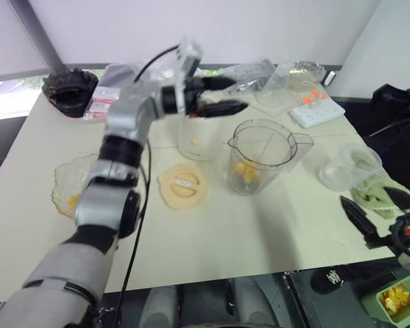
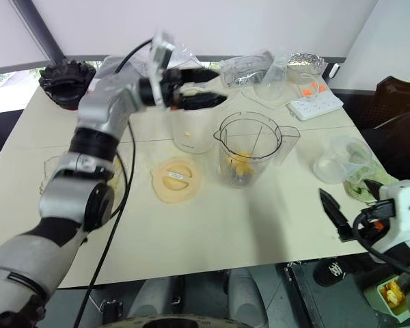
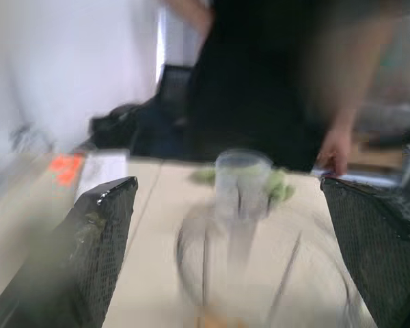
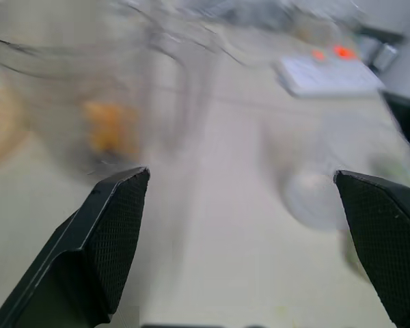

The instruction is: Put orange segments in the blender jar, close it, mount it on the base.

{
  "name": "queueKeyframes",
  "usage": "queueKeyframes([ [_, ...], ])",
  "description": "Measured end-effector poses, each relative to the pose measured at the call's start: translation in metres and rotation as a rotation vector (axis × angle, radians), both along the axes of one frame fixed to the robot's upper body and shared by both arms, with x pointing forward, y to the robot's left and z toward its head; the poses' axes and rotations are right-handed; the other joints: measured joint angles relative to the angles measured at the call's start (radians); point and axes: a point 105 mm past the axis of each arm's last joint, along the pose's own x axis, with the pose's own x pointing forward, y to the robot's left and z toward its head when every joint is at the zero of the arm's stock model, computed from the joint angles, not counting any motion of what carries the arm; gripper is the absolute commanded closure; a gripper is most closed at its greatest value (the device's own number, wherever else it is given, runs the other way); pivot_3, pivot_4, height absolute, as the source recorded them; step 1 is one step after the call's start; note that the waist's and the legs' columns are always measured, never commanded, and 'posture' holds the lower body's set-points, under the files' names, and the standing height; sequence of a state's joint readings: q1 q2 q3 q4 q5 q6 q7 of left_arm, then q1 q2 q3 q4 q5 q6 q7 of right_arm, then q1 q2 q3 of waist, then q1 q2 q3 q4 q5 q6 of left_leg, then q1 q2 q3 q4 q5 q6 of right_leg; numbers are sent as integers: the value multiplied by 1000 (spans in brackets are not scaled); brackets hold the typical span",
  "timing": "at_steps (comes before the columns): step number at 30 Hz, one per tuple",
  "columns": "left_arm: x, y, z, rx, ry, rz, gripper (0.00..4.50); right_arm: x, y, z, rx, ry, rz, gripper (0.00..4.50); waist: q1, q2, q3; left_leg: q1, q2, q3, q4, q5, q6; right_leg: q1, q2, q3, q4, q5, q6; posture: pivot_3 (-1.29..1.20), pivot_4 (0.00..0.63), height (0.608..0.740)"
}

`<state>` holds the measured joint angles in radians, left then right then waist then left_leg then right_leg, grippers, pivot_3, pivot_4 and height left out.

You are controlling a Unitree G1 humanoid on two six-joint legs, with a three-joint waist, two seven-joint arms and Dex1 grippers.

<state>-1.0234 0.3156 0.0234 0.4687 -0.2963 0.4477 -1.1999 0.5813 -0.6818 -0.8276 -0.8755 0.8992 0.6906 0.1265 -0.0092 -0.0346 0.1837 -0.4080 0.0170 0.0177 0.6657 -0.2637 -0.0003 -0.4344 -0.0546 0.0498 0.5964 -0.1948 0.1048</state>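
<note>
The clear blender jar stands upright at the table's middle with orange segments at its bottom. Just behind and left of it sits the cream-white base. My left gripper hovers open over the base, pointing toward the jar's rim, with nothing between its fingers. My right gripper is open and empty at the table's right front edge, well away from the jar. In the right wrist view the blurred jar lies ahead of that gripper's spread fingers.
A flat cream lid lies front-left of the jar. A wavy glass bowl holds a fruit piece at left. A frosted measuring jug stands right. A green tub of segments sits below the table. A person's hand hangs beside the table's right edge.
</note>
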Motion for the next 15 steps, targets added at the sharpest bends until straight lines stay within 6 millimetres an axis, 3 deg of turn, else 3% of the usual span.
queueKeyframes([
  [5, -23, 18, -43, 116, -18, 83, 35, 6, -27, -8, 8, 3, -101, 0, 2, -12, -3, -1, 0, -1, -1, 0, 0, 1, -1, -1, -2, 0, 0, 0, 150, 740],
  [7, -32, 31, -74, 181, 17, 135, 35, 10, -46, -19, 23, 24, -170, 0, -2, -20, -6, 0, 0, -2, -2, 0, 0, 1, 0, -2, -3, 0, 0, 0, 150, 740],
  [9, -34, 35, -92, 193, 71, 166, 35, 16, -62, -24, 52, 15, -220, 0, -1, -26, -6, 0, 2, -3, -2, 0, 0, 1, 0, -3, -3, 0, -1, 0, 150, 740],
  [11, -34, 35, -98, 195, 88, 191, 35, 27, -73, -24, 124, -53, -263, 0, 1, -20, -6, 0, 1, -2, 0, 0, 0, 1, -2, -3, -1, 0, -1, 0, 150, 740],
  [15, -35, 24, -96, 188, 59, 206, 35, 39, -101, -53, 208, -6, -356, 0, 18, 3, -9, 3, -4, 3, 2, 0, 0, 4, -6, 0, -1, 0, -1, 0, 150, 740],
])
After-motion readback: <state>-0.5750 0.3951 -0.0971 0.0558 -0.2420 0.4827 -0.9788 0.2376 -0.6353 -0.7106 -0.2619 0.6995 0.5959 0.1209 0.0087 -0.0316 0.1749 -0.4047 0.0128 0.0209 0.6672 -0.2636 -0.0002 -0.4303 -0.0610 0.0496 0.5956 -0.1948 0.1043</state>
